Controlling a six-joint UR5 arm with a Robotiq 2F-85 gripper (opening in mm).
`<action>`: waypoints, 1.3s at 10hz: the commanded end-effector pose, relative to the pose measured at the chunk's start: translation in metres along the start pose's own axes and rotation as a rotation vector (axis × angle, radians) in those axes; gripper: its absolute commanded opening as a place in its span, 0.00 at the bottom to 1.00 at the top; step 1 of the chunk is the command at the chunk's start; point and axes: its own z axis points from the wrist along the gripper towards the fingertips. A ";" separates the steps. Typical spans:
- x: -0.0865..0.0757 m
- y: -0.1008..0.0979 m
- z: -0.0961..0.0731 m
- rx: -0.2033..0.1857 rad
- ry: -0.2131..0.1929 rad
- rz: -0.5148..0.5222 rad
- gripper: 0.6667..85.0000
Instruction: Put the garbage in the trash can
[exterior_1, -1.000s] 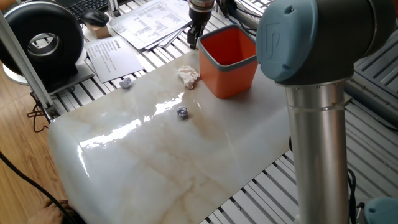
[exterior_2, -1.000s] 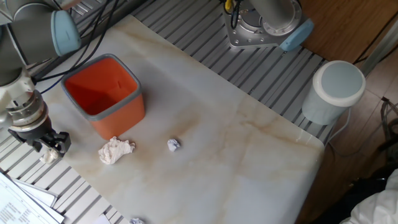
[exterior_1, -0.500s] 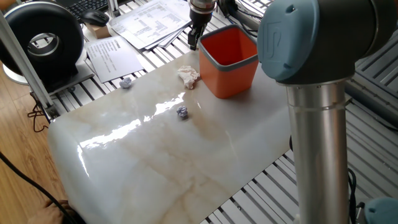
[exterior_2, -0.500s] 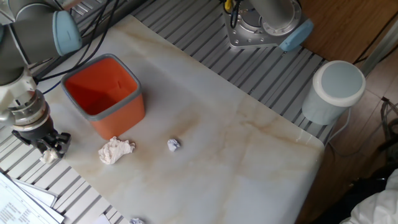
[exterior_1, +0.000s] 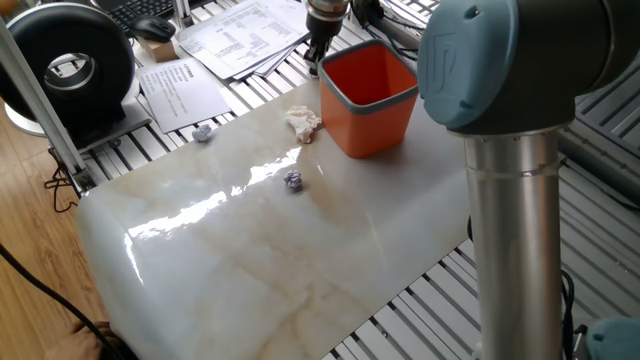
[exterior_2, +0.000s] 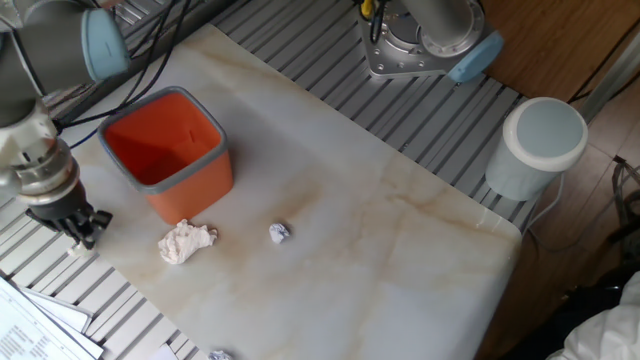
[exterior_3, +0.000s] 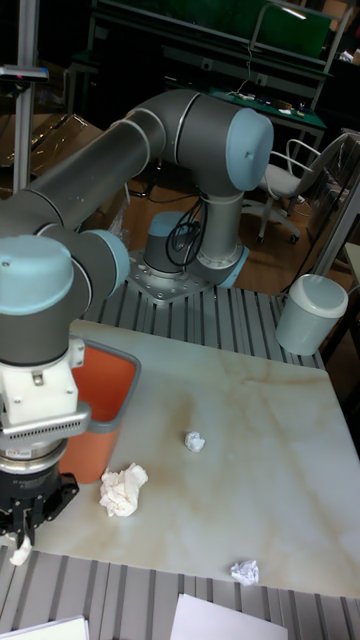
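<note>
The other fixed view, left to right. Claw (exterior_2: 78, 230) at the worktop's (exterior_2: 400, 250) left edge; a pale bit shows at its tips, but apart or clamped cannot be told. Bin (exterior_2: 200, 185): orange plastic, grey-rimmed, tapering. Wad (exterior_2: 186, 241): soft cream tissue, just beside the bin. Ball (exterior_2: 279, 232): small, crumpled, bluish. Risks: the claw may knock the light bin across the glossy marbled surface, or the ball may roll away.

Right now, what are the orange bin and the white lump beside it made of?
The trash can looks like smooth orange plastic with a grey rim: even colour, rounded moulded corners. The cream-white wad looks like crumpled tissue or soft paper, matte and wrinkled.
</note>
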 end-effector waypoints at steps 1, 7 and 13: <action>0.012 0.009 -0.038 -0.028 0.006 0.017 0.01; -0.011 0.003 -0.069 0.025 -0.093 -0.014 0.01; 0.047 0.023 -0.161 0.085 -0.030 0.035 0.01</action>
